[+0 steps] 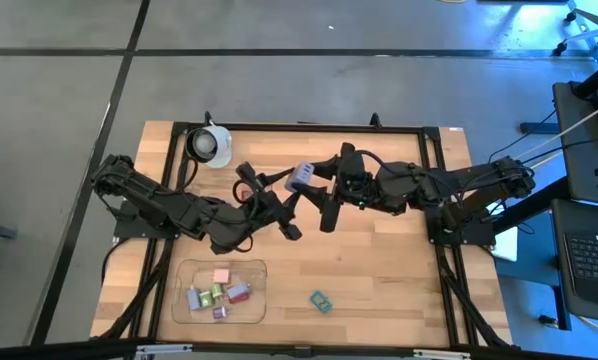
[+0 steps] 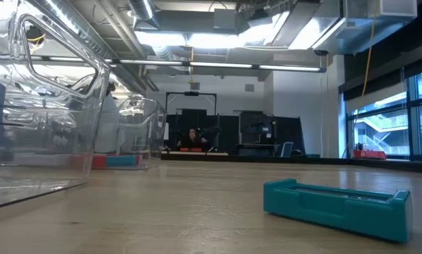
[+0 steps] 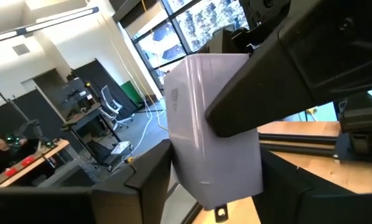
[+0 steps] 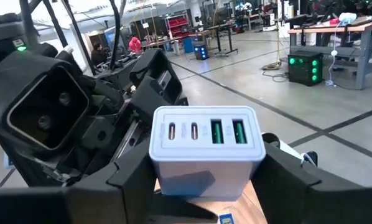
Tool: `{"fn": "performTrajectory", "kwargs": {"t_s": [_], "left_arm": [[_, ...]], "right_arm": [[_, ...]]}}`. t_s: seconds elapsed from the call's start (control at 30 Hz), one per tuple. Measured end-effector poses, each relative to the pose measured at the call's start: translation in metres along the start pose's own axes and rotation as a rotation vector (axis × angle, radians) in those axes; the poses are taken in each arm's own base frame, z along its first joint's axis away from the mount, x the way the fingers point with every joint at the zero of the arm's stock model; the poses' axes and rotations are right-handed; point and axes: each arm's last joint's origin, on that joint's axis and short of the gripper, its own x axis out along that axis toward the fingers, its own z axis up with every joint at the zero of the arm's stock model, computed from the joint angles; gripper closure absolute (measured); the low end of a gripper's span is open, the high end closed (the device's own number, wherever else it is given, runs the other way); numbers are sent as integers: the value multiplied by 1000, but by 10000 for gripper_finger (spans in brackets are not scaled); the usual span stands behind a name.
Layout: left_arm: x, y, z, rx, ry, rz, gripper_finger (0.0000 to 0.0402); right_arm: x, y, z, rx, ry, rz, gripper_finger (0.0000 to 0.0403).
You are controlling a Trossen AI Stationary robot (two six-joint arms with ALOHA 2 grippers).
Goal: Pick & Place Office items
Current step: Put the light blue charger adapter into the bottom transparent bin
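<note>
The lavender charger block (image 1: 300, 178) is held above the counter (image 1: 379, 270) centre, gripped between the right hand (image 4: 201, 177) at 3 o'clock and the left hand (image 1: 279, 195) at 9 o'clock. Small office items (image 1: 219, 290) lie in the clear tray (image 1: 184, 270) at 7 o'clock; a teal piece (image 1: 321, 301) lies at 6 o'clock.

A pale lavender plastic charger block (image 1: 301, 177), boxy with rounded edges, was held in the air above the middle of the wooden table, between the two grippers. Its end face (image 4: 207, 132) carried four ports in a row, two small oval ones and two larger ones with green inserts. A flat teal plastic piece (image 1: 321, 301) lay alone on the tabletop near the front edge. Several small pieces, pink, lavender, green and red (image 1: 219, 291), lay clustered inside a clear shallow tray at the front left.
</note>
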Motion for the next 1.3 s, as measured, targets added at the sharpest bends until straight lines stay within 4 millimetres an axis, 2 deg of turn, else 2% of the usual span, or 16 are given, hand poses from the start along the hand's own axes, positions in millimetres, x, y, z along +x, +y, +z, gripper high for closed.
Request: {"fn": "performTrajectory", "kwargs": {"t_s": [0.17, 0.47, 0.93, 1.3], "left_arm": [[0, 0, 0, 6, 5, 13, 236], [0, 0, 0, 28, 4, 10, 242], [0, 1, 0, 38, -1, 1, 272], [0, 1, 0, 39, 0, 1, 272]], "right_arm": [[0, 0, 0, 24, -1, -7, 172], [0, -1, -1, 66, 3, -14, 165], [0, 0, -1, 95, 5, -11, 143], [0, 0, -1, 96, 13, 13, 89]]}}
